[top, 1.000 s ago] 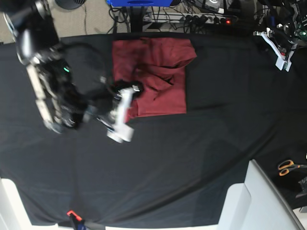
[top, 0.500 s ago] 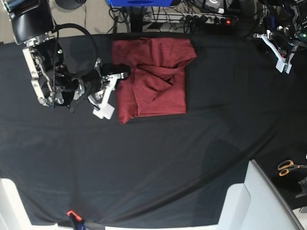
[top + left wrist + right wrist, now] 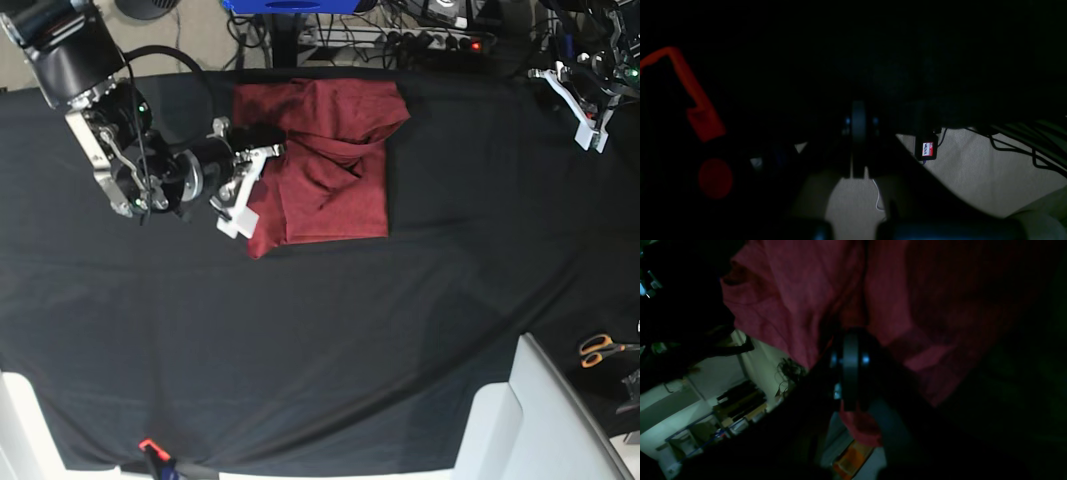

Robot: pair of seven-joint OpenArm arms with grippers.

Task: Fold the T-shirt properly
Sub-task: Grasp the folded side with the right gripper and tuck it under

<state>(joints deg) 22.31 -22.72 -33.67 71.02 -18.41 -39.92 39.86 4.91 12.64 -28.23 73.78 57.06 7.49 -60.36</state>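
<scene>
The T-shirt [image 3: 330,170] is a brick-red bundle, folded into a rough rectangle with creases, lying at the back middle of the black cloth sheet [image 3: 350,330]. My right gripper [image 3: 252,185] sits at the shirt's left edge with its jaws shut. In the right wrist view the closed fingers [image 3: 850,373] stand in front of the red T-shirt [image 3: 790,290]; I cannot tell whether any fabric is pinched. My left gripper [image 3: 578,105] is far off at the back right corner, shut and empty. Its wrist view is dark, showing closed fingers [image 3: 858,143] over the floor.
Orange-handled scissors [image 3: 600,348] lie at the right edge. A white panel [image 3: 540,420] rises at the front right. A power strip and cables [image 3: 420,40] run behind the table. A small orange clamp [image 3: 150,445] sits at the front edge.
My right gripper swung from the shirt's lower left corner out to the left, then came back to the left edge higher up. The shirt's lower left corner is uncovered. The left arm has not moved.
</scene>
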